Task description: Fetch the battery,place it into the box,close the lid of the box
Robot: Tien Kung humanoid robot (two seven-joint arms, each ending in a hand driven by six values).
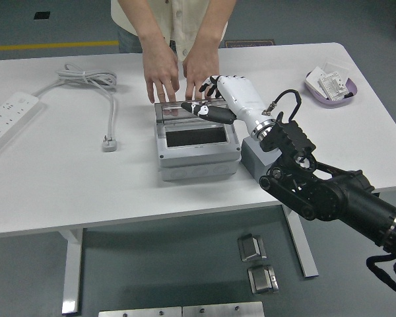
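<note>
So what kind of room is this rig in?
Probably a lab or workshop: a white height-adjustable table on a grey floor, a grey plastic enclosure box, a white power strip, and metal blocks on the floor.

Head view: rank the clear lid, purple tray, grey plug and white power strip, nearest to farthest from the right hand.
1. Clear lid, under the right hand.
2. Purple tray, far right.
3. Grey plug, left of the box.
4. White power strip, far left edge.
</note>
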